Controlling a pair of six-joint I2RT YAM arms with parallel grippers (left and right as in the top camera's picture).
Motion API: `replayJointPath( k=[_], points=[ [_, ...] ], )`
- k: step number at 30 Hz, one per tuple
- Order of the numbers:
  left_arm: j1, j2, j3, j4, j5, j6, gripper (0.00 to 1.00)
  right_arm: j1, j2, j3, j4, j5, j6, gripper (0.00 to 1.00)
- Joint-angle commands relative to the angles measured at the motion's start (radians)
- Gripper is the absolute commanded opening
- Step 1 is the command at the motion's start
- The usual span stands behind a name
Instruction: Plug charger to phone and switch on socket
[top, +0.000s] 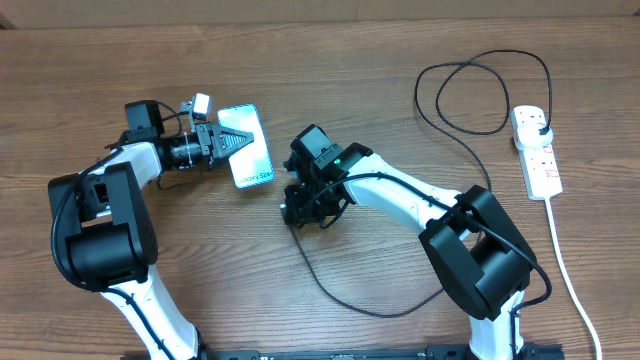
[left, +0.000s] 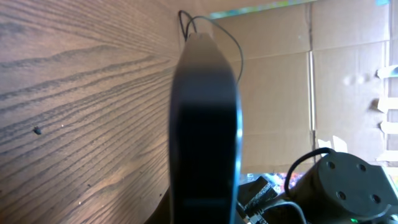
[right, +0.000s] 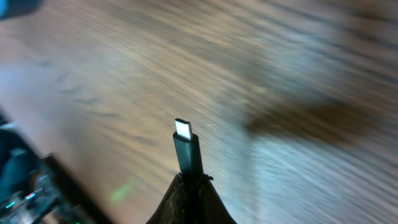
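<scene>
Two grips are set, one on each arm. The left fingers (top: 222, 140) are clamped on the phone (top: 248, 148) from its long side. The phone sits left of centre with its glowing screen facing up. Whether it rests on the tabletop (top: 330, 60) or is lifted slightly, I cannot tell. This hold most likely serves to keep the phone steady, so a push at its end will not slide it away.

The right fingers (right: 186, 205) are pinched together on the charger (top: 340, 295), just behind its connector tip (right: 185, 142). In the right wrist view the tip sticks out straight ahead, bare and clear of the wood. Holding it that short leaves little slack to bend, which suits aiming it at a narrow port. In the overhead view these fingers hover near the phone's lower short edge, beside it but not touching.

From there the black cable runs in a loop across the tabletop and up to its plug (top: 541, 124). The plug is already seated in the socket (top: 540, 165) at the far right, well apart from both arms. The white cord (top: 565, 270) trails off toward the near edge. By my reading, the insertion is not yet done and the socket switch has not been pressed.
</scene>
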Motion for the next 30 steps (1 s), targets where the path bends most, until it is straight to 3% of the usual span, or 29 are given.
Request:
replayJointPath(
  k=[1, 8, 12, 17, 23, 26, 30],
  points=[
    [0.052, -0.032, 0.002, 0.004, 0.111, 0.051, 0.04, 0.007, 0.011, -0.036, 0.066, -0.153, 0.023, 0.04],
    [0.071, -0.032, 0.002, 0.0, 0.111, 0.058, 0.04, 0.007, 0.01, -0.112, 0.276, -0.228, 0.05, 0.04],
    [0.064, -0.032, 0.002, 0.0, 0.089, 0.057, 0.04, 0.007, 0.008, -0.114, 0.307, -0.22, 0.049, 0.04],
    [0.063, -0.032, 0.001, -0.03, 0.085, 0.059, 0.04, 0.007, -0.042, -0.117, 0.298, -0.226, 0.041, 0.04],
    [0.064, -0.032, 0.001, -0.229, 0.045, 0.132, 0.04, 0.007, -0.209, -0.118, 0.119, -0.117, -0.043, 0.04],
    [0.064, -0.032, 0.001, -0.332, 0.092, 0.217, 0.04, 0.018, -0.267, -0.145, 0.094, -0.103, -0.064, 0.04],
    [0.064, -0.036, 0.002, -0.615, 0.191, 0.498, 0.04, 0.046, -0.354, -0.256, 0.182, -0.104, -0.028, 0.04]
  ],
)
